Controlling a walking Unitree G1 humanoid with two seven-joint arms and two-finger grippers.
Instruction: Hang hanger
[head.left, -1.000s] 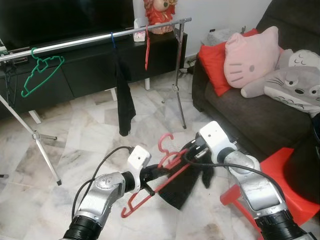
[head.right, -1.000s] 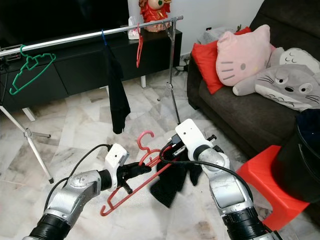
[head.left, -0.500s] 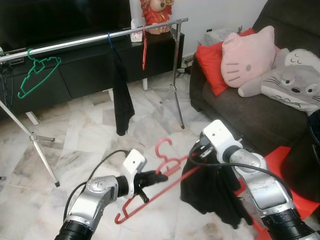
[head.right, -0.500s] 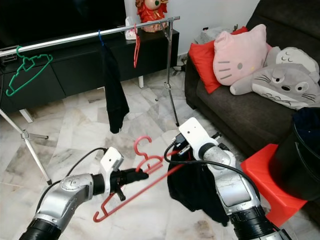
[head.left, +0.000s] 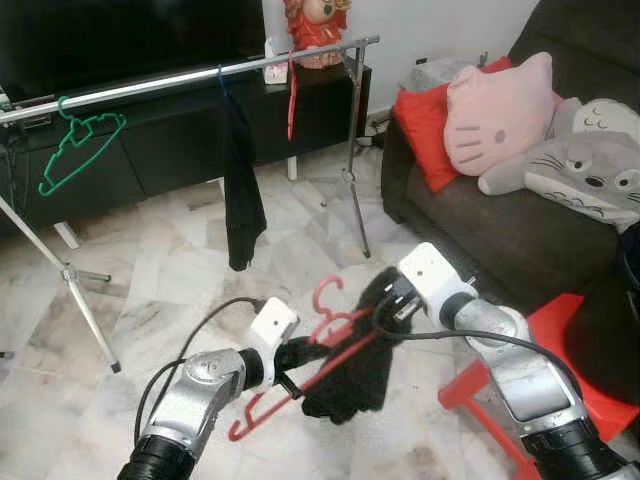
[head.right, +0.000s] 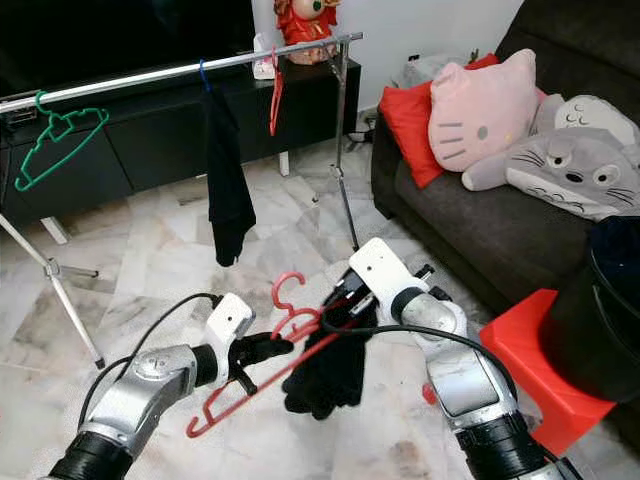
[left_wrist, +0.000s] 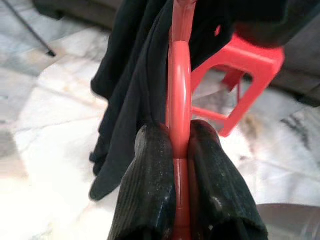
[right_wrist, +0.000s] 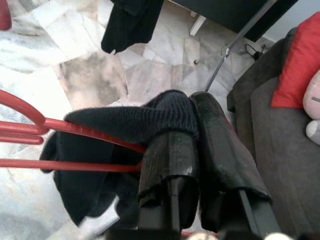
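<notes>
Compared with half a second ago, the black garment (head.left: 352, 370) has been gathered up: it hung long and low under the right arm, and now it sits bunched as a shorter dark mass over the right half of the red hanger (head.left: 300, 375), nearer the middle between the two arms. The hanger itself has barely shifted, tilted with its low end toward the left and its hook (head.left: 328, 292) pointing up.

Going left to right: a green hanger (head.left: 75, 145) hangs on the silver clothes rail (head.left: 180, 80), with a dark garment (head.left: 242, 190) and another red hanger (head.left: 292, 100) further along it, well apart from the arms. Below, over the marble floor (head.left: 150, 270), the left gripper (head.left: 292, 356) has its fingers (left_wrist: 150, 190) pressed against both sides of the red hanger's bar, pinching it. The right gripper (head.left: 385, 300) is at the hanger's upper right end with its fingers (right_wrist: 220, 145) closed together on the black garment, a fold of cloth drawn over one finger. Further right stand a red stool (head.left: 570, 340) and a dark sofa (head.left: 480, 230) with a pink cushion (head.left: 500, 115).
</notes>
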